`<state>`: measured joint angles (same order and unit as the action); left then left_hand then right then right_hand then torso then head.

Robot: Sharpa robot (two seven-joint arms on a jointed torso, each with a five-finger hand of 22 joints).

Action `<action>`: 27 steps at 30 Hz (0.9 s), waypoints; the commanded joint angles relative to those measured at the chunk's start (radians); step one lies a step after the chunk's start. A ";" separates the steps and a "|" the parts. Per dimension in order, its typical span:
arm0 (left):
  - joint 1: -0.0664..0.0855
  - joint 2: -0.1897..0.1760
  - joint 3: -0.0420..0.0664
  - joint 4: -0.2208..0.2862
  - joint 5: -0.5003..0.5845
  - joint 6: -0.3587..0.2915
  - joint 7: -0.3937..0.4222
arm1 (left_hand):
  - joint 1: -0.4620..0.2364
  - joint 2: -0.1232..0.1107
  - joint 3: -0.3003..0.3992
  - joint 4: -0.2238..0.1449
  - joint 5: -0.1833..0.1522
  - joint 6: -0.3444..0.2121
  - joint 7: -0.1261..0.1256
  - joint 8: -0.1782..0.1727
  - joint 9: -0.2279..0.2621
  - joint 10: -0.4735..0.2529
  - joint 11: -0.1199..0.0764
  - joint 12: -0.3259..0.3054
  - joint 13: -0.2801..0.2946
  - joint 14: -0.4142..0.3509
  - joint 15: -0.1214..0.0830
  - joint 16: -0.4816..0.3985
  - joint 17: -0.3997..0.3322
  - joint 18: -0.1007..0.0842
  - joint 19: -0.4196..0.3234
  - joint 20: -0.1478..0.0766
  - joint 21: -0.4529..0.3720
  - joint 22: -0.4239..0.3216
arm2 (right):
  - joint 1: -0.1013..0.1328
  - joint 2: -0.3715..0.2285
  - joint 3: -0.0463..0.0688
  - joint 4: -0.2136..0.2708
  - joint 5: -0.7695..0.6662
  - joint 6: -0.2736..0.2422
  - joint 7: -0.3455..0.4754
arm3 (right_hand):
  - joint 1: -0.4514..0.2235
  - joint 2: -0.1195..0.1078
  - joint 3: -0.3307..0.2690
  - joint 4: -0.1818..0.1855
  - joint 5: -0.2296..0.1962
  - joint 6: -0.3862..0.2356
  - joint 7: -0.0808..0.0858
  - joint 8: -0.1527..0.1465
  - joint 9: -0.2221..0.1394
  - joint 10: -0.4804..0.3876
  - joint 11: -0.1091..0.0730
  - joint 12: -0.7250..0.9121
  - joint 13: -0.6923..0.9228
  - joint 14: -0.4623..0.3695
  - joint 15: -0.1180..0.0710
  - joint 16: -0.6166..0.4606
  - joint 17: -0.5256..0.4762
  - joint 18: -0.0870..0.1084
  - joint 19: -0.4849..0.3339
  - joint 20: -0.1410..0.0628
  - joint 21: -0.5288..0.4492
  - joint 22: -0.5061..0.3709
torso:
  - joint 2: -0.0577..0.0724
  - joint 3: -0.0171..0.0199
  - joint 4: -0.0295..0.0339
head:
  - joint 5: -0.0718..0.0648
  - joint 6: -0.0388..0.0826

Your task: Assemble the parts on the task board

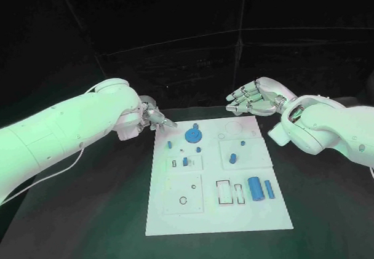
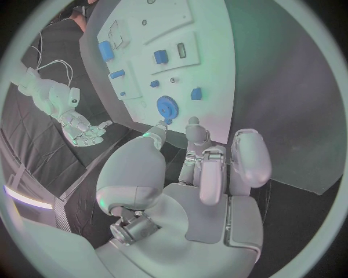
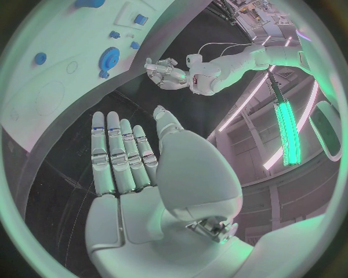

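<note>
A: In the head view, what do you see on the table?

B: The white board (image 1: 215, 176) lies in the middle. A blue gear (image 1: 194, 135) stands near its far left corner, and two blue cylinders (image 1: 256, 188) lie near the right edge. The left hand (image 1: 153, 117) hangs at the far left corner, fingers partly bent, nothing in it. The right hand (image 1: 252, 95) is beyond the far right corner, flat, fingers straight, holding nothing.

A: And the left wrist view?

B: The left hand (image 2: 206, 168) has its fingers apart. One fingertip (image 2: 161, 125) is just beside the gear (image 2: 166, 107); whether it touches, I cannot tell.

A: The right wrist view?

B: The right hand (image 3: 123, 153) is spread flat above the dark table, fingers side by side, away from the board (image 3: 58, 35).
</note>
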<state>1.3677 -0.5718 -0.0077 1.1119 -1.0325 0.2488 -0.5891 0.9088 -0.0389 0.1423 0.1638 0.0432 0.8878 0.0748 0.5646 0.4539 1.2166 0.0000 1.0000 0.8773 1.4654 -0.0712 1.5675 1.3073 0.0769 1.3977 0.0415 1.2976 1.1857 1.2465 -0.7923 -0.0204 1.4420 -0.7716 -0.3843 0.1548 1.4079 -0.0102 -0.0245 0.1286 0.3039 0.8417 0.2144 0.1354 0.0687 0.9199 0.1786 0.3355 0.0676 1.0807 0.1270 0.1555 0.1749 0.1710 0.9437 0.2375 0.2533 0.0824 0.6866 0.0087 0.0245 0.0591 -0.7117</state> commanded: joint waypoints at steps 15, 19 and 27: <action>-0.017 0.112 -0.017 -0.173 -0.076 0.112 0.052 | 0.024 0.025 -0.040 0.015 0.005 0.024 -0.004 -0.002 -0.008 0.005 -0.001 0.011 0.003 0.105 0.007 0.003 0.263 0.005 0.004 0.004 0.006 0.006 | 0.001 0.011 0.000 -0.010 -0.002 0.011 0.013 | -0.004 0.006 -0.001 -0.004 0.004 -0.008 0.025 0.006 0.001 -0.006 0.000 0.005 -0.002 -0.002 0.001 -0.005 -0.001 0.012 0.007 -0.002 -0.006 -0.001 | -0.001 0.0001 0.0005 | 0.000 -0.007; -0.020 0.120 -0.019 -0.179 -0.077 0.125 0.058 | 0.035 0.034 -0.044 0.014 0.005 0.024 -0.004 -0.003 -0.010 0.001 -0.001 0.007 -0.002 0.105 0.007 0.003 0.263 0.006 0.003 0.004 0.004 0.003 | 0.001 0.015 0.000 -0.014 -0.002 0.014 0.013 | -0.004 0.006 -0.001 -0.004 0.004 -0.008 0.025 0.006 0.001 -0.006 0.000 0.005 -0.002 -0.002 0.001 -0.005 -0.001 0.012 0.007 -0.002 -0.006 -0.001 | -0.001 0.0001 0.0015 | -0.001 -0.009; -0.027 0.127 -0.030 -0.186 -0.077 0.148 0.065 | 0.040 0.038 -0.046 0.013 0.005 0.024 -0.004 -0.003 -0.011 -0.002 -0.001 0.005 -0.005 0.105 0.007 0.003 0.263 0.006 0.003 0.004 0.004 0.003 | 0.001 0.020 0.000 -0.018 -0.002 0.018 0.014 | -0.003 0.008 -0.001 -0.005 0.004 -0.009 0.025 0.006 0.001 -0.006 0.000 0.005 -0.002 -0.003 0.002 -0.005 -0.002 0.012 0.007 -0.001 -0.007 -0.002 | -0.001 0.0005 0.0009 | 0.001 -0.010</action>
<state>1.3394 -0.4457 -0.0376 0.9280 -1.1001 0.3645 -0.5406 0.9442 -0.0034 0.1023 0.1763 0.0432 0.9042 0.0729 0.5652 0.4445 1.2166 0.0000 1.0065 0.8741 1.4653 -0.0713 1.5675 1.3073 0.0769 1.3978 0.0415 1.3013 1.1897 1.2458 -0.7726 -0.0205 1.4240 -0.7717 -0.3757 0.1578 1.4079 -0.0101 -0.0245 0.1286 0.3039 0.8417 0.2144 0.1354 0.0687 0.9200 0.1786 0.3355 0.0670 1.0807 0.1270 0.1555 0.1736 0.1710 0.9437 0.2375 0.2499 0.0816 0.6854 0.0086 0.0257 0.0588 -0.7207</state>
